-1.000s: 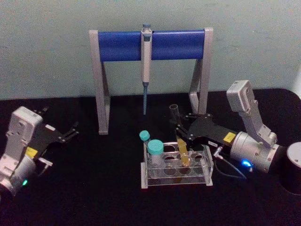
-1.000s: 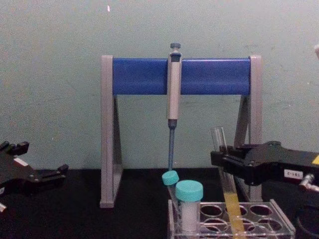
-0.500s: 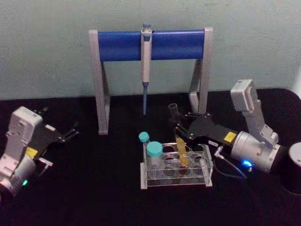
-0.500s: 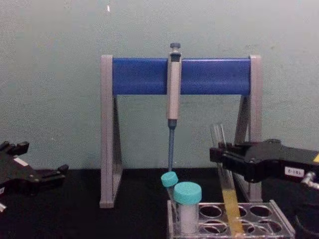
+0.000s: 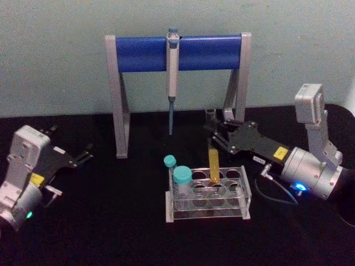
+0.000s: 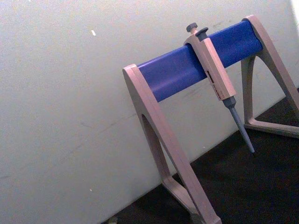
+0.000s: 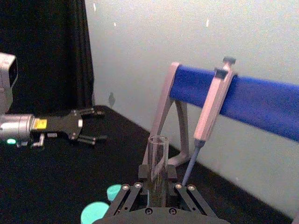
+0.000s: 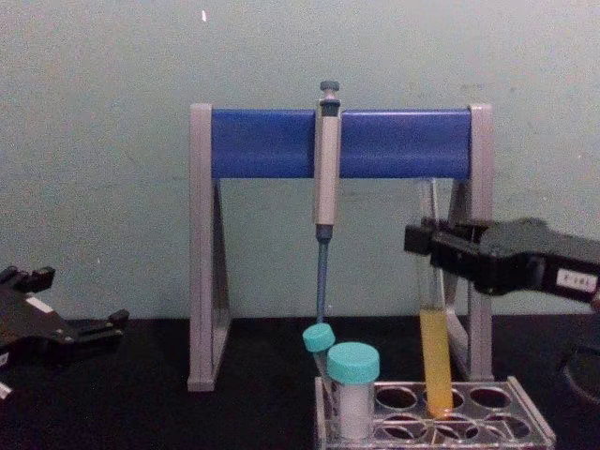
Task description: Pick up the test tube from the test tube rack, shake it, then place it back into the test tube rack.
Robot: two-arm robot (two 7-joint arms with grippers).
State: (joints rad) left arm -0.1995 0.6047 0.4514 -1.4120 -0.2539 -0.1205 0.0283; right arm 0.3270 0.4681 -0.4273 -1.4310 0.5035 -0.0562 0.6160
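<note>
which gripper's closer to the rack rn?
Right. The right gripper holds the tube just above the rack's back row; the left gripper sits far off to the rack's left.

Dim, flat, seemingly overhead light

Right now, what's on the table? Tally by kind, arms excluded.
test tube: 1
teal-capped tubes: 2
test tube rack: 1
pipette: 1
pipette stand: 1
Total: 6
</note>
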